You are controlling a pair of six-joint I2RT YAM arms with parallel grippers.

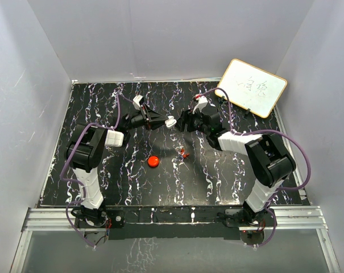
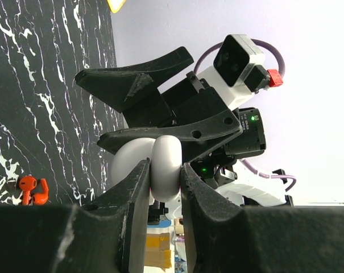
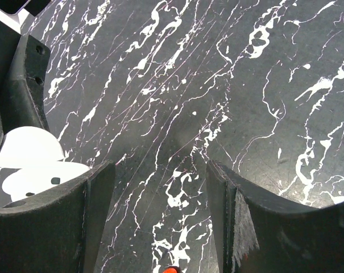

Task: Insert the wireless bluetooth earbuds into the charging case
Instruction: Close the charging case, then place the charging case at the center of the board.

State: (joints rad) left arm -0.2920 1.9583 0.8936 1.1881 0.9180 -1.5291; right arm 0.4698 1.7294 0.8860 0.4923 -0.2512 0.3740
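Pickup step, as you can judge it: the wireless bluetooth earbuds lie together, loose on the black marbled table, neither one in the charging case yet. A red disc sits near the middle of the table, and the buds lie near it at its 3 o'clock, not touching it.

Your left gripper hangs at 11 o'clock from the buds, clenched on a white rounded object, most likely the charging case. Your right gripper faces it at 12 o'clock from the buds, with its jaws spread fairly wide. It grasps nothing and touches nothing, and only bare table shows between its fingers.

Your next move probably falls to the free right gripper: bring it toward 6 o'clock and down over one bud. The buds are tiny and close together, so you need to take one without knocking the other
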